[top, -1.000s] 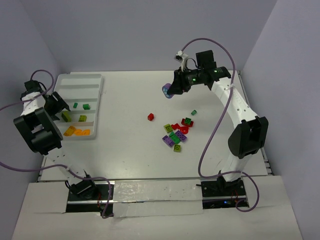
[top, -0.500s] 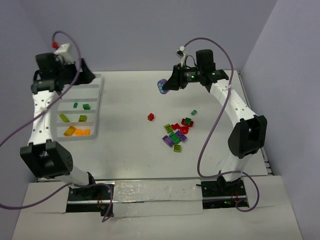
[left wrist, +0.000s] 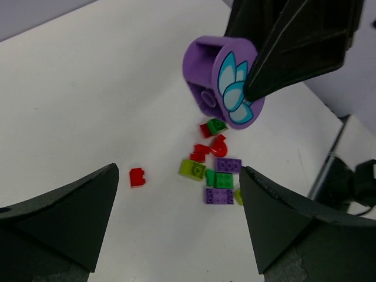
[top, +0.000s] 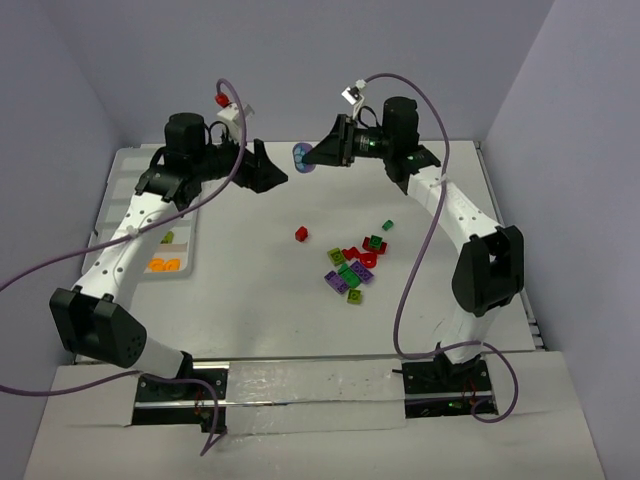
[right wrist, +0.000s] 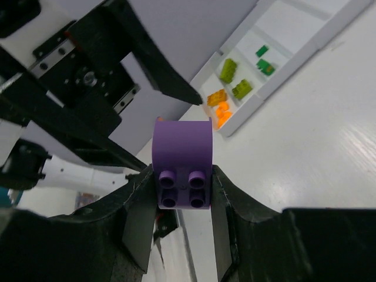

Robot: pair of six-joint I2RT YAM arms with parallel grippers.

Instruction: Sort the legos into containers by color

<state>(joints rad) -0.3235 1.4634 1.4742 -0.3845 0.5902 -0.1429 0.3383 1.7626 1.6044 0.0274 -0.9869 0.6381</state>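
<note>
**Both arms raised at the far centre, with one purple brick held aloft**

At the left of the table (top: pixel 250 300) the white tray (right wrist: pixel 288 26) is seen; along its right side orange bricks (right wrist: pixel 218 108) are lodged nearest, lime bricks (right wrist: pixel 234 79) just beyond them, and dark green bricks (right wrist: pixel 265 61) farther still. The left gripper (left wrist: pixel 177 173) is held above the table to the right of the tray; its fingers are spread wide with nothing between them, and it is pointed toward the right gripper. Between the two a purple brick (left wrist: pixel 226 82) is shown raised clear of the table; a rounded back, four studs and a pale blue petal print on one flat face are visible; it is clamped at its sides by the fingers of the right gripper (right wrist: pixel 182 176). Nearer than this, a single red brick (top: pixel 301 233) is seen lying apart on the table; to its right and nearer still, a loose pile of bricks (top: pixel 355 265) in red, purple, lime and green is gathered, several of them touching.
</note>
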